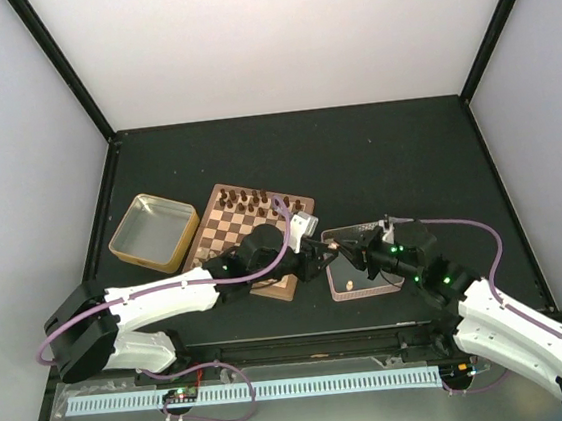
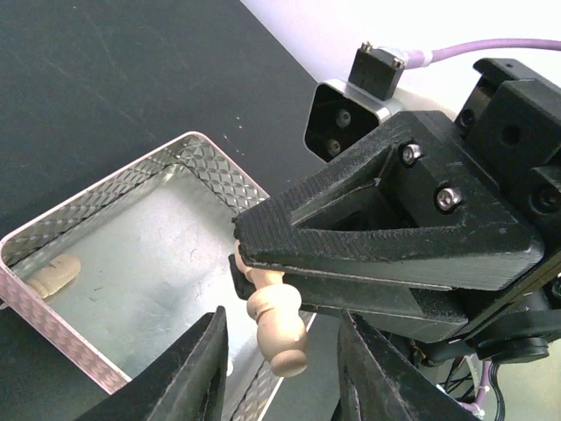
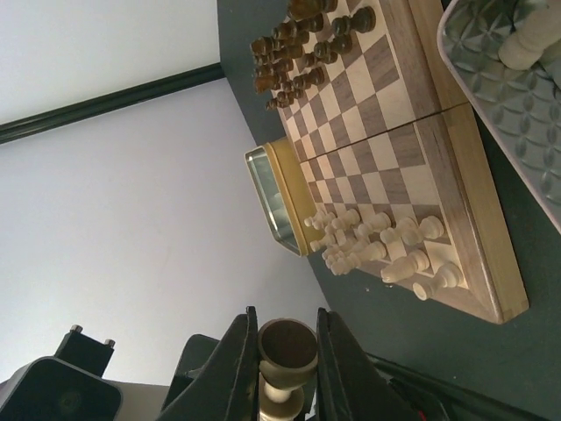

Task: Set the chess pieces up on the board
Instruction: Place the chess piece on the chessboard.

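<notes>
My right gripper (image 1: pixel 346 254) (image 3: pixel 285 360) is shut on a pale beige chess piece (image 3: pixel 285 346), whose round base faces the right wrist camera. In the left wrist view that piece (image 2: pixel 276 329) hangs head-down from the right gripper's black fingers (image 2: pixel 377 254), between my left gripper's (image 2: pixel 280 373) two open fingers, with a gap on each side. The grippers meet above the left edge of the pink-rimmed tray (image 1: pixel 362 290), right of the board (image 1: pixel 221 199). Several beige pieces (image 3: pixel 377 241) stand on the board's near rows. One more beige piece (image 2: pixel 53 274) lies in the tray.
Dark brown chessmen (image 3: pixel 298 53) fill the board's far rows. A yellow-rimmed tin (image 1: pixel 153 232) lies left of the board. The left arm (image 1: pixel 170 298) crosses over the board's near edge. White walls bound the dark table.
</notes>
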{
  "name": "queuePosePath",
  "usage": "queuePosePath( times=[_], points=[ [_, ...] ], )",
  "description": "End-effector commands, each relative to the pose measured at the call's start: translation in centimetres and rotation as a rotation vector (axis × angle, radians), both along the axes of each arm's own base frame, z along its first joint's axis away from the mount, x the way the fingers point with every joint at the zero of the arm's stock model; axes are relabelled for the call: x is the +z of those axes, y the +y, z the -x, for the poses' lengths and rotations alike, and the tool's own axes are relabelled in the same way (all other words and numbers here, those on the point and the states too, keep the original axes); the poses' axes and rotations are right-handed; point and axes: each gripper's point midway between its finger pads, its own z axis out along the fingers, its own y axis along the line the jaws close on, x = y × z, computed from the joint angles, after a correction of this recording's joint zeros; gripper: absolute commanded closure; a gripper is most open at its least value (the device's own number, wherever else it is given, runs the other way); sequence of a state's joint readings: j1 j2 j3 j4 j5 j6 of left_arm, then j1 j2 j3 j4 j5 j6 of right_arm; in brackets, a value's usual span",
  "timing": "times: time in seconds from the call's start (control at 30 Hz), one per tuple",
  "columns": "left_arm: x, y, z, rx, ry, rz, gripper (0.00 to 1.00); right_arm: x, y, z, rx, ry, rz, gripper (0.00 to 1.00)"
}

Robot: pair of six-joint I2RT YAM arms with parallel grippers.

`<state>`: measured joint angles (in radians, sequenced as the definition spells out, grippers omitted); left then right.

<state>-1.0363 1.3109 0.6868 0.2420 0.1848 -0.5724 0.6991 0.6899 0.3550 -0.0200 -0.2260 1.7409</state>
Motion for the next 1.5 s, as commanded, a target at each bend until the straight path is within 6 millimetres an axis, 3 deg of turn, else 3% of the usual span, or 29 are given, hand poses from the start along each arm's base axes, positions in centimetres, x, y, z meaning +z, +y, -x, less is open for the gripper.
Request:
queuePosePath(
  times=[0.0, 0.3, 0.47, 0.57, 0.67, 0.8, 0.93, 1.1, 1.27, 1.47],
  points=[
    [2.6, -1.2, -0.4, -0.020, -0.050, 0.061, 0.65, 1.0, 0.3, 0.3, 0.001, 0.018, -0.075, 0.99],
    [3.8, -1.5, -0.8, -0.012, -0.093, 0.092, 0.70, 0.8, 0.7, 0.6, 0.027, 0.032, -0.081, 0.98],
    [3.6, -1.4, -1.0, -0.004, -0.100, 0.077, 0.89, 1.0, 0.8, 0.6, 0.034, 0.028, -0.086, 0.95],
    [3.5, -1.0, -1.3, 0.019, -0.091, 0.033, 0.98, 1.0, 0.6, 0.5, 0.028, 0.010, -0.053, 0.76],
    [3.6, -0.2, -1.2, 0.019, -0.076, -0.057, 0.98, 0.7, -0.1, 0.3, 0.023, -0.038, 0.033, 0.56],
    [1.5, 3.0, -0.7, 0.022, 0.018, -0.308, 0.98, 0.3, -2.0, 0.1, 0.012, -0.138, 0.220, 0.45],
    [-0.9, 9.1, 0.6, 0.048, 0.161, -0.557, 0.98, -0.1, -4.4, 0.2, 0.021, -0.241, 0.436, 0.44],
    [-2.6, 14.4, 0.6, 0.103, 0.297, -0.722, 0.98, -1.3, -7.2, -0.3, -0.016, -0.257, 0.653, 0.44],
    [-2.6, 16.7, -1.9, 0.160, 0.374, -0.768, 0.98, -1.7, -8.5, -1.5, -0.052, -0.290, 0.775, 0.43],
    [-4.5, 17.2, -4.5, 0.175, 0.457, -0.848, 0.97, -2.9, -8.8, -2.6, -0.038, -0.287, 0.897, 0.43]
  ],
)
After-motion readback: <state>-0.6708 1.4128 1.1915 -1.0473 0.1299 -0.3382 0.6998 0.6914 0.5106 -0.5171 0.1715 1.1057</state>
